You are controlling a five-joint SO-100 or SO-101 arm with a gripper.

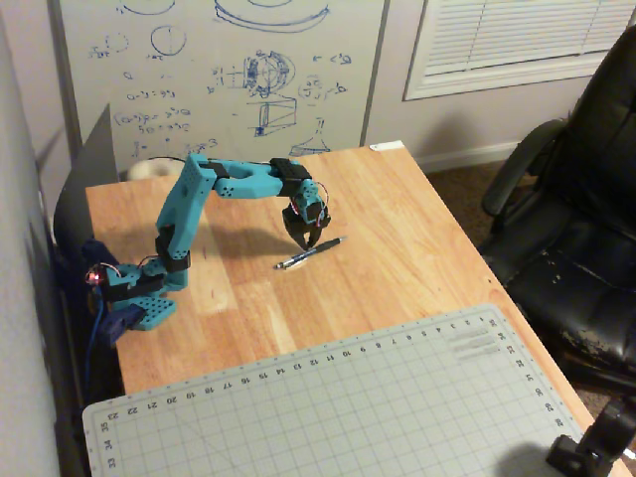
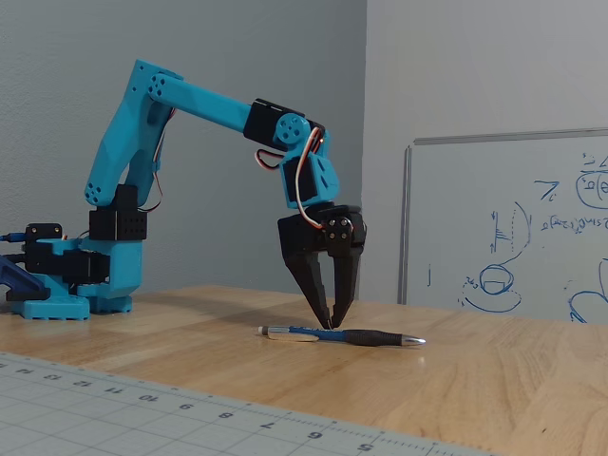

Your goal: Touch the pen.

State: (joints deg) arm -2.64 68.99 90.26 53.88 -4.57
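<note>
Since the hand sits narrow, tips right at the pen, extra downward push could roll it across the surface.

Bench: your wooden top, pale and bare in the middle.
Pen: lies flat near the centre.
Cutting mat: covers your near edge.
Arm base: stands at the left in that view.

Claw pointing down over pen on wooden table; grid mat nearer camera.
</note>
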